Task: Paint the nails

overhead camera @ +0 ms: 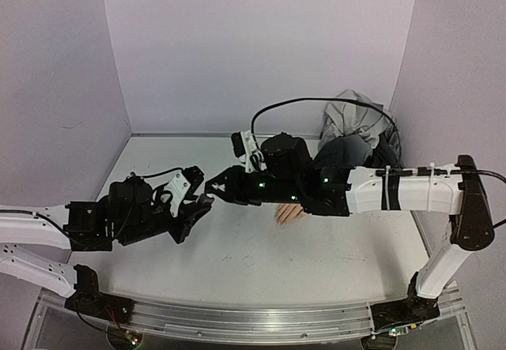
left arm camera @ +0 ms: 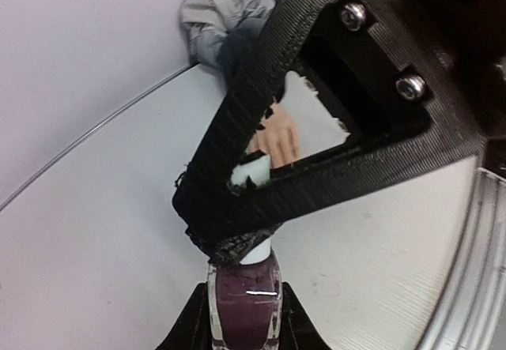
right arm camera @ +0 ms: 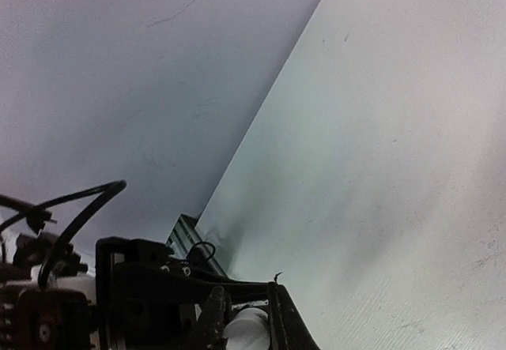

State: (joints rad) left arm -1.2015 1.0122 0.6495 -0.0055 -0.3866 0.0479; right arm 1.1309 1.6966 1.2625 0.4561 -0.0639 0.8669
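You had two tools (left tool [overhead camera: 202,206], right tool [overhead camera: 218,188]), one dark bottle [left arm camera: 247,310], one mannequin hand [overhead camera: 289,214], one crumpled cloth [overhead camera: 353,121] and one tabletop [overhead camera: 237,263].

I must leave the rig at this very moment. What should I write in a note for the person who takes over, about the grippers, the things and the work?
Left gripper: shut on the polish bottle.
Right gripper: shut on the bottle's white cap.
Mannequin hand: lies on the table, partly under the right arm, with a grey cloth behind it.
Done: both grips are set; the cap looks not yet off.
Left: take the cap off and paint the nails. They are too small here to tell their colour.
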